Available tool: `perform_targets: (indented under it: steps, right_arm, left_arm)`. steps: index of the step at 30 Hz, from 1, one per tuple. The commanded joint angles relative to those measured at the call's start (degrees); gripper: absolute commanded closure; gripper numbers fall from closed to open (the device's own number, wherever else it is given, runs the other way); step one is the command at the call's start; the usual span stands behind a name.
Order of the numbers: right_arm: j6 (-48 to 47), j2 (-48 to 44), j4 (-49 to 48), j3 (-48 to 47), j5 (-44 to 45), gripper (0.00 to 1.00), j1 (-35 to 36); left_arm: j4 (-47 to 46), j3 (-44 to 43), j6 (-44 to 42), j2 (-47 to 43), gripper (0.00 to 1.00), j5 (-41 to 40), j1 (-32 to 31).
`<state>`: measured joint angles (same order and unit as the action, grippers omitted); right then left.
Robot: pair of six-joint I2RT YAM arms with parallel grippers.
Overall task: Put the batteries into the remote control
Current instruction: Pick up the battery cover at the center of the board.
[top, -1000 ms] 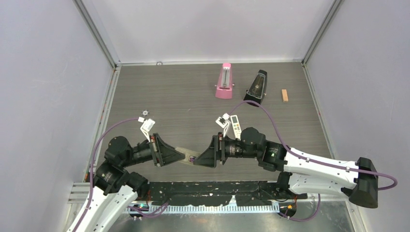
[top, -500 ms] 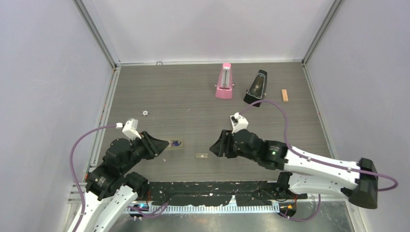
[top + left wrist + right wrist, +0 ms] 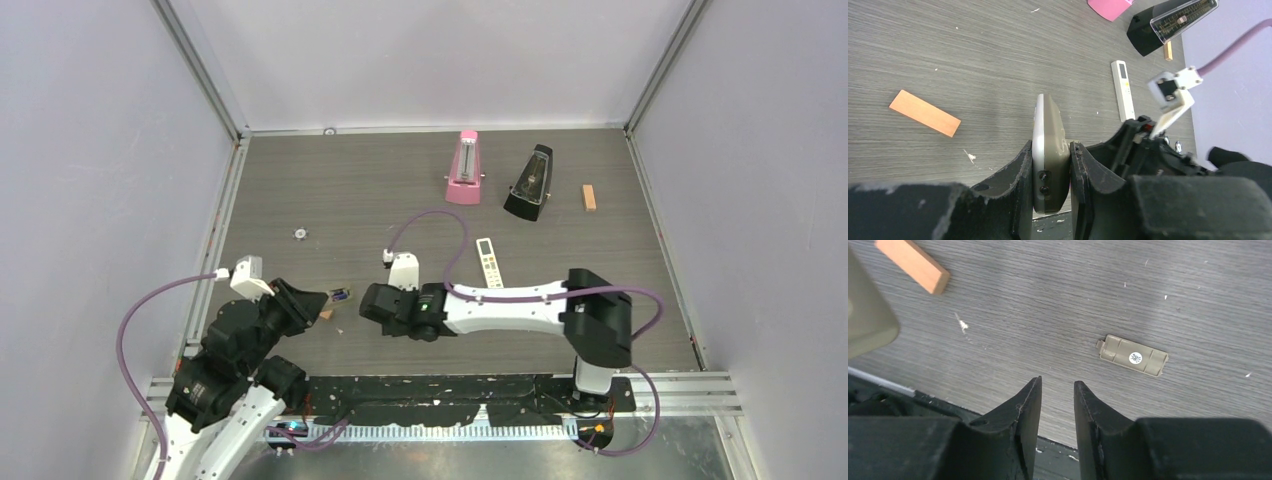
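Observation:
My left gripper (image 3: 1050, 145) (image 3: 315, 303) is shut on the remote control (image 3: 1050, 150), which stands on its edge with the white face to the left and the grey-beige back to the right. In the top view a small bluish-purple bit, seemingly one of the batteries (image 3: 341, 294), shows at the remote's far end. No batteries show in the wrist views. My right gripper (image 3: 1057, 382) (image 3: 368, 300) hovers just right of the left one, its jaws a narrow gap apart with nothing between them. The remote's beige corner (image 3: 868, 315) shows at the right wrist view's left edge.
A grey-beige battery cover (image 3: 1133, 356) lies on the table ahead of the right gripper. An orange block (image 3: 923, 112) (image 3: 913, 265) lies near the left gripper. Another white remote (image 3: 487, 262), a pink metronome (image 3: 463, 170), a black metronome (image 3: 530, 182) and a small orange block (image 3: 589, 197) lie farther back.
Both grippers were at the remote mid-table; the right one has come off it. The left arm pulled back left with the remote. The right arm swung left, its jaws narrowing.

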<state>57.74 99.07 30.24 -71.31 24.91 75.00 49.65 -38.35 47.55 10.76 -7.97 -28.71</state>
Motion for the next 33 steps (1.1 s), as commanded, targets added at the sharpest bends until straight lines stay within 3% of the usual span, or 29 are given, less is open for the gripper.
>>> perform_targets:
  steps: [1,17,33]
  right_arm:
    - [5.18,4.72,7.27,-6.34,4.94,0.65,0.76]
    - [7.66,13.73,10.39,-9.67,6.56,0.64,-0.7]
    - [5.47,16.1,8.4,-9.31,5.77,0.74,-2.22]
  left_arm:
    - [-0.89,-1.08,-0.09,-1.3,1.0,-1.18,0.19]
    - [-1.75,0.96,0.42,-2.26,1.0,0.96,0.16]
    - [-2.35,1.74,0.86,-1.98,1.0,1.81,0.18]
